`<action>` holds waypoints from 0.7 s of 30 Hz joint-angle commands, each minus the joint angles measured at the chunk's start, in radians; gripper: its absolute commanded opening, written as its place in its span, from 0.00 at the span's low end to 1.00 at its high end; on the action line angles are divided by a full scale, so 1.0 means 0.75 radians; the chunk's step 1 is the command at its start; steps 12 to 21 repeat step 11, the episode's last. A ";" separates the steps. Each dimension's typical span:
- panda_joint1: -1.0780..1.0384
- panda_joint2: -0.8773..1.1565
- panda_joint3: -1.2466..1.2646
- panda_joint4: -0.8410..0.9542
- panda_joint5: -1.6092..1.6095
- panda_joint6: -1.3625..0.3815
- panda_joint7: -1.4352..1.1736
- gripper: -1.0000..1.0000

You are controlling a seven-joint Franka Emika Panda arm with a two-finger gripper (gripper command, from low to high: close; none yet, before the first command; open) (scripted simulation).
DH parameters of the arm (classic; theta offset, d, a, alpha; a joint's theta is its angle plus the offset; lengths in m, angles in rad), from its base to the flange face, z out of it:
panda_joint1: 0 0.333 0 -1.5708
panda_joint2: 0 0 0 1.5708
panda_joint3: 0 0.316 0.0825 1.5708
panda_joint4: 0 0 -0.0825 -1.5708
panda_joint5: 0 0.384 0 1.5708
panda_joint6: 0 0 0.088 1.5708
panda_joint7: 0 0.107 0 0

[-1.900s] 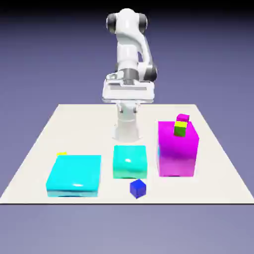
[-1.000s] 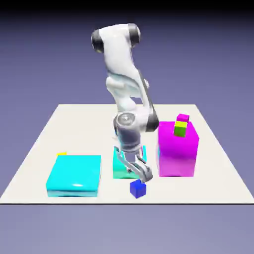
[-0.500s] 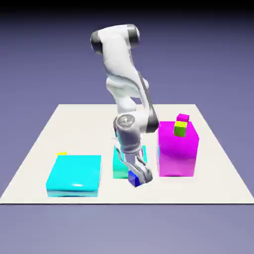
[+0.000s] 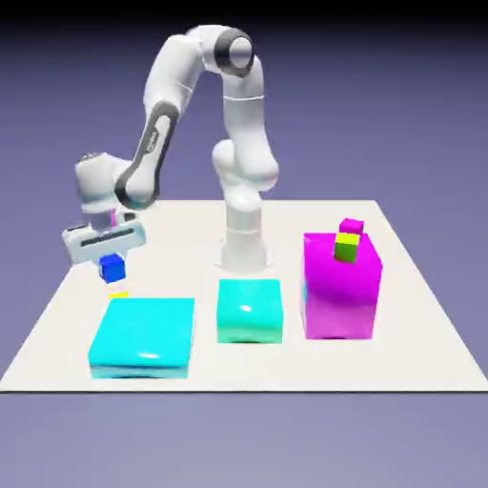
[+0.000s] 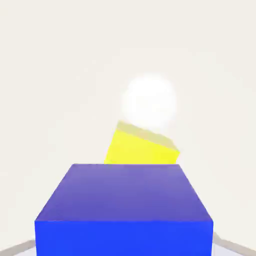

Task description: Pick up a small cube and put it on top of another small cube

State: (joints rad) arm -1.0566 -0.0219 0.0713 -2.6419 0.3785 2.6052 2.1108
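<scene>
Dark blue cube [image 4: 112, 268] in the air, just above tiny yellow cube [image 5: 142, 145].

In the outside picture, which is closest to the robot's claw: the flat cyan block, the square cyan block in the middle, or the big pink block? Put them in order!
Counting from the gripper, which holds the blue cube:
1. Flat cyan block, just below it, at the exterior view's left.
2. Square cyan block, in the middle of the table.
3. Big magenta block, farthest, at the exterior view's right.
</scene>
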 commanded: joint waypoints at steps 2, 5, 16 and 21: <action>0.033 0.048 0.015 0.004 0.027 0.042 -0.022 0.00; 0.022 0.193 0.060 0.017 0.108 0.174 -0.087 0.00; 0.022 0.187 0.058 0.017 0.105 0.169 -0.085 1.00; 0.022 0.187 0.058 0.017 0.105 0.169 -0.085 1.00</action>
